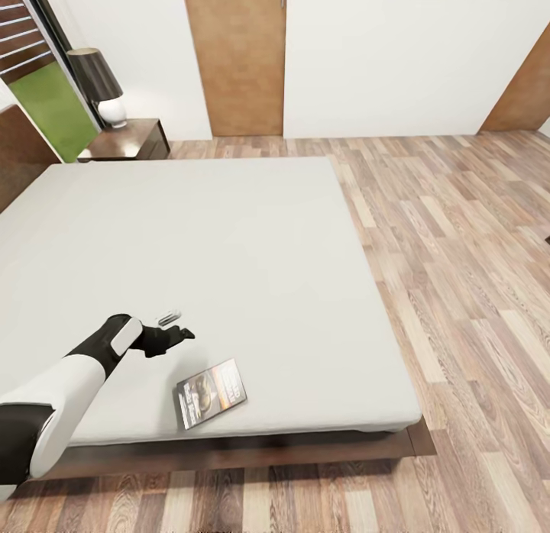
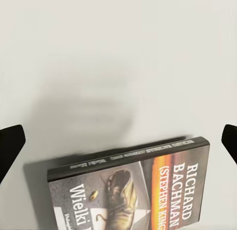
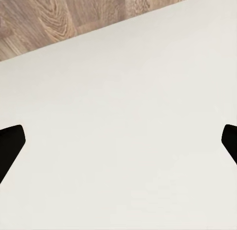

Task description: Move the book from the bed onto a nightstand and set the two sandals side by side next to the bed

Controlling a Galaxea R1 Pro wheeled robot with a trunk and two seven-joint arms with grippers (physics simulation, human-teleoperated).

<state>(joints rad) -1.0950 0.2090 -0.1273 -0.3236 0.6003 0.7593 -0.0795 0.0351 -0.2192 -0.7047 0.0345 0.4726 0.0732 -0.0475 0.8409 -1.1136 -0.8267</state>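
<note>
Book [image 1: 211,392] flat on bed [image 1: 252,235], near wide-spread left end effector [image 1: 186,334].

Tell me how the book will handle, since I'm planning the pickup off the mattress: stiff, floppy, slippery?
The book looks thin and small, so probably light. Its cover seems glossy, so the left pincer might slip on it. It lies flat on the bed, which may give underneath; getting a finger under it could be awkward, and a thin paperback may flex.
</note>
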